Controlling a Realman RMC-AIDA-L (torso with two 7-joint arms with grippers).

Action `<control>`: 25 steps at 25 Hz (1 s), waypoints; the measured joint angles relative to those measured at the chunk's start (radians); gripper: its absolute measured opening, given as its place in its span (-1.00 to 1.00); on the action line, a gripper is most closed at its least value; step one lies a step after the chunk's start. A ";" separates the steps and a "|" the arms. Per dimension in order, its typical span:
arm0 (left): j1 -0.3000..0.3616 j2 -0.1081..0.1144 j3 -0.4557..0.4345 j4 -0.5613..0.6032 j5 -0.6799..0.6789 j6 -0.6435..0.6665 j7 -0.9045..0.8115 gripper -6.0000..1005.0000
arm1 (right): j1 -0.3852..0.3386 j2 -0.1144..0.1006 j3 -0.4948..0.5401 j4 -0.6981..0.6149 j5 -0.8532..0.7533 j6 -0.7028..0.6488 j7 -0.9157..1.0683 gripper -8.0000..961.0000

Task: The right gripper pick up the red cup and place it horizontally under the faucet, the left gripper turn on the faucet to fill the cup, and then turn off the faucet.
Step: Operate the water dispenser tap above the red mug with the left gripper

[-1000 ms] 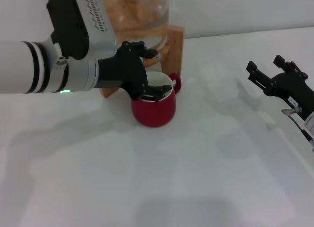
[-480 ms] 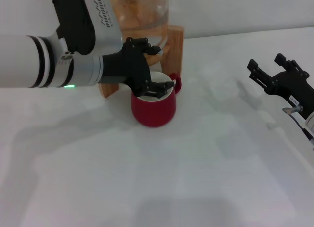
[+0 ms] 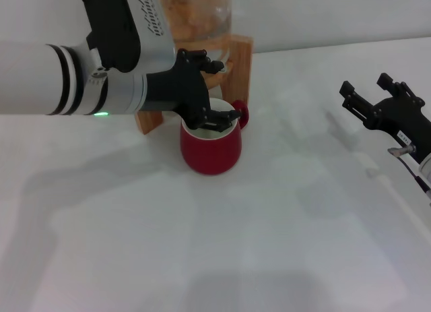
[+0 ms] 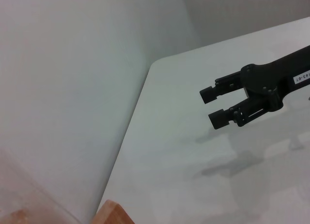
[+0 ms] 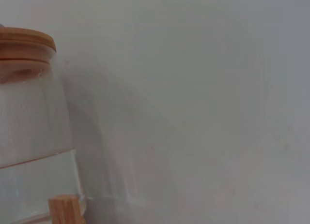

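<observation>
Head view: the red cup [image 3: 210, 147] stands near the centre under the faucet [image 3: 214, 69], where the left gripper [image 3: 202, 89] spreads its fingers. The right gripper [image 3: 378, 100] waits open at three o'clock. The cup looks rigid, glazed, breakable; its rounded wall seems safest to grip.

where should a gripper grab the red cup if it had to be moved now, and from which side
Probably by the bare rounded wall of the red cup, closing across it from the front or from the robot's right. It stands upright, the left gripper sits over its rim and far left side, and the wooden stand blocks the back. The loop handle looks too small to pinch. The right gripper is open, off to the right.
</observation>
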 joint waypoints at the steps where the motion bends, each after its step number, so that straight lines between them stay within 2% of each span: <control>1: -0.001 0.000 0.000 0.000 0.000 0.001 0.002 0.69 | 0.001 0.000 0.000 0.000 0.000 0.000 0.000 0.79; 25: -0.025 -0.001 0.000 -0.035 -0.001 0.060 0.018 0.69 | 0.010 -0.002 0.000 -0.002 0.000 0.000 0.001 0.79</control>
